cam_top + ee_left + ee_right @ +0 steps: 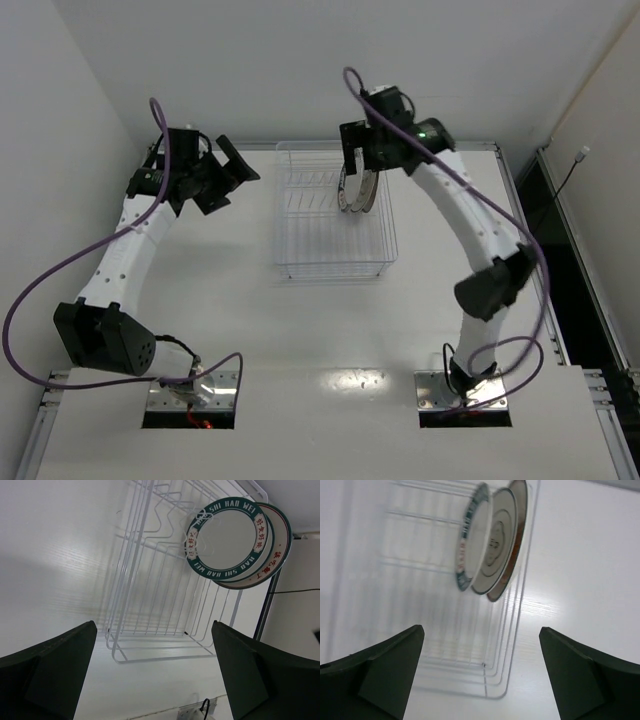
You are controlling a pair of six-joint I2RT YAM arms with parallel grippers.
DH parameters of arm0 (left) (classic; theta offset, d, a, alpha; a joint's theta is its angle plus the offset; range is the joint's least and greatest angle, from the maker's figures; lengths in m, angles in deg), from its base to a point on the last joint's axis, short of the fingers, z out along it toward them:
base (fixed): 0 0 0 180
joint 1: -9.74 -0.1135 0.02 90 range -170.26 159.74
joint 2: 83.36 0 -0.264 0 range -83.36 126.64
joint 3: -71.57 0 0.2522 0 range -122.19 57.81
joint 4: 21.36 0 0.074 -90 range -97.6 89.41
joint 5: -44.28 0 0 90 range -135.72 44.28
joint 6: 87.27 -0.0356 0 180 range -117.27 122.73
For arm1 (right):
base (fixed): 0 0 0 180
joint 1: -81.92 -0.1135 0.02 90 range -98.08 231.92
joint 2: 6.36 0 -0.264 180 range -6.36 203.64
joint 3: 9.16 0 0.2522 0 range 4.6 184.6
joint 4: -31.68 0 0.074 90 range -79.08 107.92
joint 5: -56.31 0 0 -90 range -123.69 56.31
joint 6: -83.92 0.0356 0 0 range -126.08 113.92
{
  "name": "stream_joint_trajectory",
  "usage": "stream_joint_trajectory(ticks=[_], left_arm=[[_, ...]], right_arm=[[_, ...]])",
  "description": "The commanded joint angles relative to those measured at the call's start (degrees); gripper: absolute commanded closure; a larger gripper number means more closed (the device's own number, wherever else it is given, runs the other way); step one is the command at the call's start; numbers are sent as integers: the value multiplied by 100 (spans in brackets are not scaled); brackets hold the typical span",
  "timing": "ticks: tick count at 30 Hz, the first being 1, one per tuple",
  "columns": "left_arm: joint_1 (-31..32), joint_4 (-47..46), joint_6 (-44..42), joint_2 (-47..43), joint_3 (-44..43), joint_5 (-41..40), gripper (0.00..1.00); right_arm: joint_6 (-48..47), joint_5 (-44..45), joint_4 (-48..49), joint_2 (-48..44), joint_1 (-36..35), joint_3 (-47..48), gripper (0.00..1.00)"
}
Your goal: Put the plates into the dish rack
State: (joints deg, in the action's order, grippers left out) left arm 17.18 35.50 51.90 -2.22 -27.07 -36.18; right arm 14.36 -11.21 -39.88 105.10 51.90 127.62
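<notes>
You see the dish rack [335, 225] as thin wire under a smooth white coating that catches the light. The teal-lettered plate [226, 537] has a hard, glossy glazed face, ceramic by its look, and the orange-brown banded plate [519, 525] shines the same way along its rim. The table [230, 320] is smooth white board with a faint grain and a soft sheen. On your left gripper [153, 625] and right gripper [481, 628] the fingers are dark matt plastic with flat, dull faces. The left arm [125, 255] and right arm [470, 210] wear smooth white plastic shells with black joints, and the left base plate [222, 383] is bare silvery metal.
</notes>
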Motion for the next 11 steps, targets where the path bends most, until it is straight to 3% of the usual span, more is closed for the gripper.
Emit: stream_joint_trajectory(ticks=[1,2,5,6,9,11], left_arm=[[-6,-55,5,-310,155,-66,1],[-6,-55,5,-371,243,-66,1],[-6,-55,5,-423,471,-66,1],[-6,-55,66,-424,525,-5,1],[-6,-108,67,-485,578,-5,1],[-6,-108,14,-590,630,-5,1]], right_arm=[[-549,-1812,-214,-1195,84,-382,2],[-698,-2888,-144,-1614,84,-932,2],[-745,-3871,618,-2433,-4,-2717,0],[-318,-4013,1273,-3010,-65,-3705,0],[405,-4340,2261,-3682,5,-5125,0],[688,-4121,2326,-3877,-47,-5384,0]])
